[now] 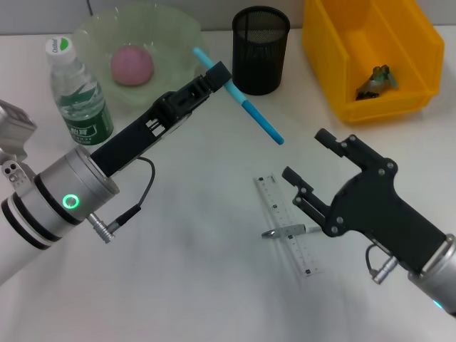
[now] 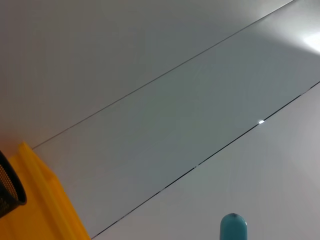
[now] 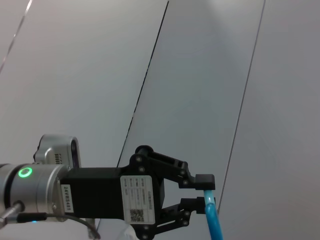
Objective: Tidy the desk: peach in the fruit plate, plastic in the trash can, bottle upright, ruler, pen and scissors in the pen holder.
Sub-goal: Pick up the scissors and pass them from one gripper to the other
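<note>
Two grippers over white desk (image 1: 185,271). Upper left: left gripper (image 1: 222,75) clamped on light blue pen (image 1: 239,100), held beside black wire-mesh pen holder (image 1: 261,50). Lower right: right gripper (image 1: 305,165) spread wide above transparent plastic ruler (image 1: 288,224), silver-grey pen (image 1: 283,232); bare tabletop between.

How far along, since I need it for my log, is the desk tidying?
Done: peach in fruit plate, bottle upright, plastic in trash can. In hand: left pincer holds the light blue pen in the air near the pen holder. Left: ruler and pen lie on the desk by the open right pincer.
</note>
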You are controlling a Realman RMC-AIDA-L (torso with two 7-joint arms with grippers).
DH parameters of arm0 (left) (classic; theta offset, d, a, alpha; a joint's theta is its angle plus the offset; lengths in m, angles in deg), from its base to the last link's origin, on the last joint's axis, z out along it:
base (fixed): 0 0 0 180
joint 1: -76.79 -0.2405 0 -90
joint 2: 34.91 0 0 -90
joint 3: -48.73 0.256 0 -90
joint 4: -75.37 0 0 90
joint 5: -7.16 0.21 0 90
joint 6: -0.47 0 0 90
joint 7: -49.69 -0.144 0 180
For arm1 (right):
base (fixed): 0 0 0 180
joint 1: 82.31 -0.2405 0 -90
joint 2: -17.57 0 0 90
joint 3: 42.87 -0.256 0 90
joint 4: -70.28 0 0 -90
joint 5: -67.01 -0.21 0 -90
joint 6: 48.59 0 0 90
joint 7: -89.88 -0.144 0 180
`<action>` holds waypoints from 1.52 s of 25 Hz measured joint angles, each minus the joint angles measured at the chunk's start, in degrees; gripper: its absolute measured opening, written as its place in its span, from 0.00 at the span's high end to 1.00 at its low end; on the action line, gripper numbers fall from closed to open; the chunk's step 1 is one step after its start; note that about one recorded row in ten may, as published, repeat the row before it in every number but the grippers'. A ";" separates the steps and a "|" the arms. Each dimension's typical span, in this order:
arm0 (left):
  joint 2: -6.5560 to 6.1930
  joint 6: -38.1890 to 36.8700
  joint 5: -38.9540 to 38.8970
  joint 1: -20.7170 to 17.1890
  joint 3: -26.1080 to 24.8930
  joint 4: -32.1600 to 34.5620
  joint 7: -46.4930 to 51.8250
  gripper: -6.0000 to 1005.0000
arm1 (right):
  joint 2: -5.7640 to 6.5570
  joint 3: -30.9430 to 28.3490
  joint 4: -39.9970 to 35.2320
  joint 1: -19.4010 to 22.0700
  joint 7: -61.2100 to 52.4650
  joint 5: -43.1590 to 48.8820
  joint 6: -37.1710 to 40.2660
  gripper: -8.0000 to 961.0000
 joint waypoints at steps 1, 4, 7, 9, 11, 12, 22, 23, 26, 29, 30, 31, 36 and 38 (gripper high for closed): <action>0.00 0.12 0.05 0.02 0.02 -0.03 0.03 0.77 | 0.00 -0.21 0.01 -0.39 0.08 0.00 -0.40 0.36; 0.00 0.70 0.06 -0.07 0.02 -0.49 0.17 0.77 | 0.00 -0.77 0.02 -1.17 0.39 0.01 -0.97 0.36; 0.00 0.92 0.05 -0.08 -0.01 -0.63 0.20 0.77 | 0.00 -1.19 0.04 -1.89 0.60 0.24 -1.47 0.37; 0.00 1.18 0.01 -0.07 -0.01 -0.69 0.46 0.77 | 0.00 -1.23 0.17 -2.75 1.67 0.33 -2.50 0.37; 0.00 1.37 -0.07 -0.04 -0.02 -0.76 0.64 0.77 | 0.00 -1.23 0.29 -2.95 2.13 0.36 -2.84 0.37; 0.00 1.56 -0.17 0.02 -0.02 -0.89 0.81 0.77 | 0.00 -1.22 0.49 -3.14 2.72 0.37 -3.21 0.37; 0.00 3.00 -0.13 0.48 -0.64 -2.08 1.80 0.77 | 0.00 -2.14 2.51 -4.60 11.42 0.37 -6.00 0.38; 0.00 3.00 -0.13 0.48 -0.64 -2.08 1.80 0.77 | 0.00 -2.14 2.51 -4.60 11.42 0.37 -6.00 0.38; 0.00 3.26 -0.06 0.52 -0.63 -2.25 1.79 0.77 | 0.01 -3.16 3.38 -4.78 14.20 0.41 -6.61 0.38; 0.00 3.53 -0.06 0.52 -0.63 -2.40 1.74 0.77 | 0.00 -3.60 3.71 -5.14 15.27 0.42 -6.81 0.38; 0.00 3.61 -0.05 0.52 -0.63 -2.47 1.71 0.77 | 0.00 -3.62 3.73 -5.28 15.32 0.43 -6.82 0.38; 0.00 3.70 -0.03 0.52 -0.63 -2.61 1.64 0.77 | 0.00 -3.63 3.74 -5.46 15.34 0.44 -6.82 0.38; 0.00 4.01 0.00 0.50 -0.63 -2.88 1.33 0.77 | 0.00 -3.68 3.76 -6.20 15.39 0.53 -6.89 0.38; 0.00 4.03 -0.01 0.49 -0.63 -2.92 1.30 0.77 | 0.00 -3.72 3.71 -6.55 15.40 0.57 -6.94 0.38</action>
